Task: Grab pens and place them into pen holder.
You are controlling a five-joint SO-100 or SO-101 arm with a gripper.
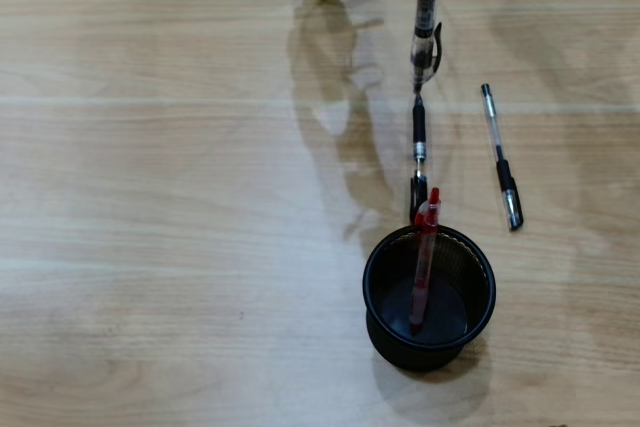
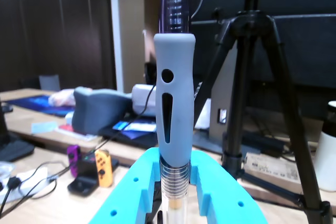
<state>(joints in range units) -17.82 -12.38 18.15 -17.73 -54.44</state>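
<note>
Pens: red one point(image 1: 424, 262) stands tilted inside the black mesh pen holder point(image 1: 374, 277), its top leaning over the far rim in the overhead view. Clear pen with black cap point(image 1: 500, 157) lies flat on the wood table point(image 1: 150, 197), right of the holder and apart from it. Black pen point(image 1: 419, 142) lies on the table above the holder in that view, its lower end near the rim; touching or not, can't tell. My gripper point(image 2: 173, 195) is at the top edge of the overhead view, blue jaws clamped on the pen with the grey grip point(image 2: 175, 98). Wrist view: grey rubber grip sticks up out of my jaws, clear ribbed barrel pinched between them. Wrist camera looks out at a tripod point(image 2: 252, 77) and cluttered desks point(image 2: 79, 145), all blurry.
</note>
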